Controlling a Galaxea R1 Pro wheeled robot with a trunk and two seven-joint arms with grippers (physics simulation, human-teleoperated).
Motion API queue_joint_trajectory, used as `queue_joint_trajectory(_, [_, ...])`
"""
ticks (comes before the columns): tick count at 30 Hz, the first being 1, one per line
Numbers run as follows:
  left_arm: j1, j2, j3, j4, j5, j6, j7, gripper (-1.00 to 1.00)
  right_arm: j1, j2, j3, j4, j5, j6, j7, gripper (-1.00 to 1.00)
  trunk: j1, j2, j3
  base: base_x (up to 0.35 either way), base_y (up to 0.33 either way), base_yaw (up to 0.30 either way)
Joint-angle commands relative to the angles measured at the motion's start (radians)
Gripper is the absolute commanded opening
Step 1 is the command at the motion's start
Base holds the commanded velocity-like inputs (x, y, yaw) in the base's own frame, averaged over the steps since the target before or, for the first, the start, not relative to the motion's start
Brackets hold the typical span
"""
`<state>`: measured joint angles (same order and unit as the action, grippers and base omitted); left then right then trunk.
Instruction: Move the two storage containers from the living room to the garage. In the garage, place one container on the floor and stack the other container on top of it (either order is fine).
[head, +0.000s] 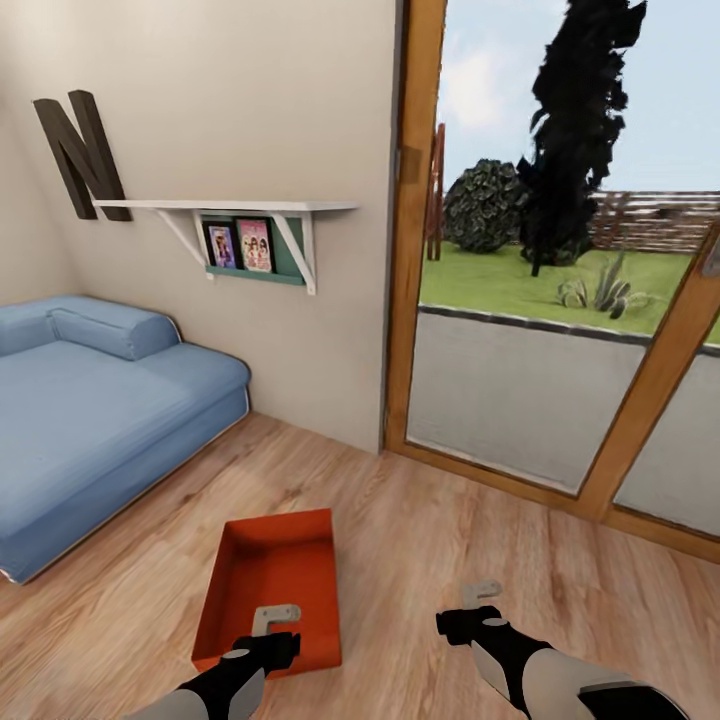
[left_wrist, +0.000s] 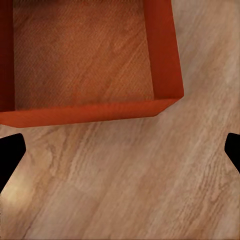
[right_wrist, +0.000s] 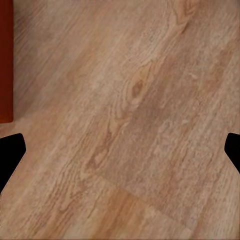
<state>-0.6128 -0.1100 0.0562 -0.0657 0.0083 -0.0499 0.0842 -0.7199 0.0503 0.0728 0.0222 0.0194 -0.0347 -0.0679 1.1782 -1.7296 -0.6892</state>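
Observation:
One red-orange storage container lies open-topped and empty on the light wood-plank floor of the living room. My left gripper hangs over its near short wall. In the left wrist view the left gripper is open, its dark fingertips wide apart over bare planks, with the container's near wall just beyond them. My right gripper hovers over bare floor to the right of the container. In the right wrist view it is open and empty, and a strip of the container shows at the edge.
A blue sofa stands at the left against the cream wall. Above it are a dark letter "N" and a white wall shelf. Wood-framed glass doors close off the right side, with a garden beyond.

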Motion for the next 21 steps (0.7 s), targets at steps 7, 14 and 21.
queue_joint_trajectory(7, [-0.001,0.000,0.005,0.001,0.001,-0.004,0.002,1.00,-0.001,0.000,0.007,0.002,0.002,-0.004,-0.005,1.00,0.000,0.000,-0.001,0.046,0.000,0.229])
queue_joint_trajectory(14, [-0.001,0.000,0.005,0.001,0.001,-0.004,0.002,1.00,-0.001,0.000,0.007,0.002,0.002,-0.004,-0.005,1.00,0.000,0.000,-0.001,0.006,0.000,0.157])
queue_joint_trajectory(21, [-0.001,0.000,0.005,0.001,0.001,-0.004,0.002,1.00,-0.001,0.000,0.007,0.002,0.002,-0.004,-0.005,1.00,0.000,0.000,-0.001,0.131,0.070,0.015])
